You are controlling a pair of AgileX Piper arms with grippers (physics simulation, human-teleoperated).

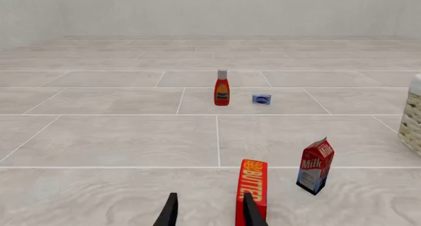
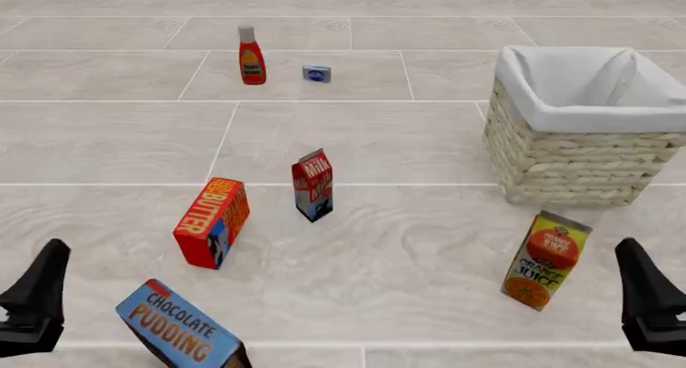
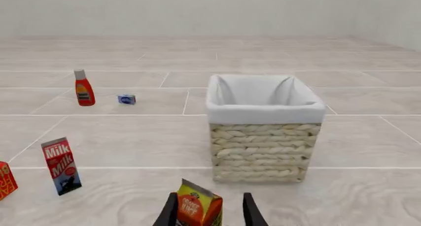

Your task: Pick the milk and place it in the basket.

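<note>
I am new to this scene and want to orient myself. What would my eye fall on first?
The big wicker basket with its white liner stands far right. Near the middle, the small red-and-blue milk carton stands upright, with the red-orange butter box to its left, apart from it. An orange juice carton stands in front of the basket.

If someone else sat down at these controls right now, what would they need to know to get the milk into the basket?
Left gripper: jaws open, empty, low at the near left of the table.
Right gripper: jaws open, empty, low at the near right.
The milk stands upright mid-table, untouched, with the butter box to its left.
The basket sits at the far right, nothing visible inside.
An orange juice carton stands in front of the right gripper, between it and the basket.
Done: nothing yet.
Left: reach the milk, grasp it, lift it, carry it over the basket, release it.
</note>
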